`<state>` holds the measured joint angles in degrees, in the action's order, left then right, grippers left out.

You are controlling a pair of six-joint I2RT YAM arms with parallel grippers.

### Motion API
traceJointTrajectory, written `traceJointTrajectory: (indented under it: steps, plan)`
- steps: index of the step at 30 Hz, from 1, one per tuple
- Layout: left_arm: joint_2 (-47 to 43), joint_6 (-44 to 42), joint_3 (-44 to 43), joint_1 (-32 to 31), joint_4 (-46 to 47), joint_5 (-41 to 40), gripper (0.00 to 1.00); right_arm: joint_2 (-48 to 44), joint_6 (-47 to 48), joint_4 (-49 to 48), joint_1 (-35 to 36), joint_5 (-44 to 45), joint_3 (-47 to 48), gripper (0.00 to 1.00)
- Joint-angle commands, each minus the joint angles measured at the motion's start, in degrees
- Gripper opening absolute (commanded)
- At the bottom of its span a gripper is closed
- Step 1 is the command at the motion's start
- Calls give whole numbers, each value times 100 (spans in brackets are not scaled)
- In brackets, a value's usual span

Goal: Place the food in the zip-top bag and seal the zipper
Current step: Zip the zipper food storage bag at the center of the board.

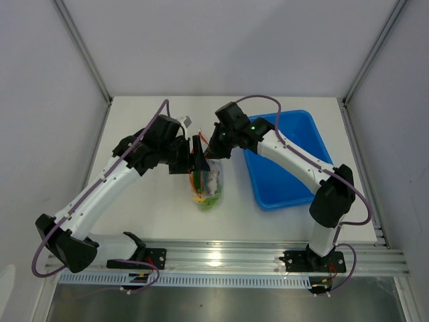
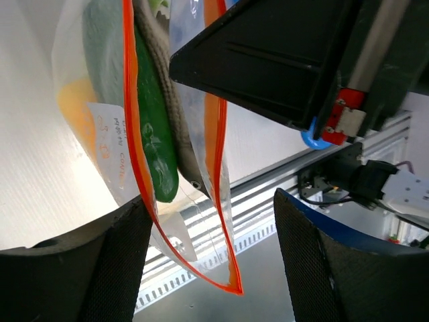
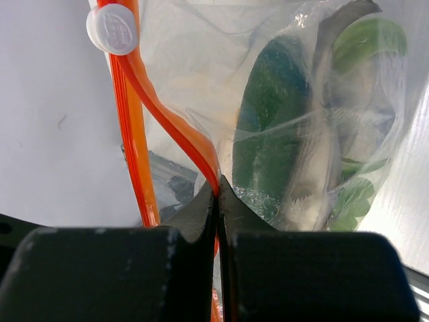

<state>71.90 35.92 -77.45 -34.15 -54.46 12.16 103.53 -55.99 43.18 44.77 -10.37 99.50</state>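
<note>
Pinching the thin orange-red zipper strip (image 3: pixel 136 141) of the crinkly clear zip-top bag (image 3: pixel 194 60), the right gripper (image 3: pixel 218 193) has its fingers pressed flat together on one half of it. White round slider tab (image 3: pixel 112 28) sits further along the strip. Strip halves are parted in both wrist views, so the mouth isn't sealed. Left gripper (image 2: pixel 209 208) is spread wide, with the bag's mouth corner hanging between the fingers; contact unclear. Inside the bag: dark green piece (image 3: pixel 268 121), grey fish-shaped piece (image 3: pixel 315 161), leafy green bits (image 3: pixel 365 40), yellow-orange piece (image 2: pixel 74 107). Top view: bag mid-table between the arms, blue rectangular plastic tray (image 1: pixel 305 127) to its right, apart.
</note>
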Motion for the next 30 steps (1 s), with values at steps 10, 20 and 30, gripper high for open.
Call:
traceJointTrajectory:
  steps: [10, 20, 30]
  plan:
    - [536, 240, -490, -592, -584, -1190, 61, -254, -790, 181, 67, 211, 333, 0]
    - [694, 389, -315, -707, -425, -1181, 27, -245, -1002, 173, 93, 53, 315, 6]
    - [694, 126, -121, -689, -399, -1032, 1, -377, -484, 217, -3, 88, 342, 30]
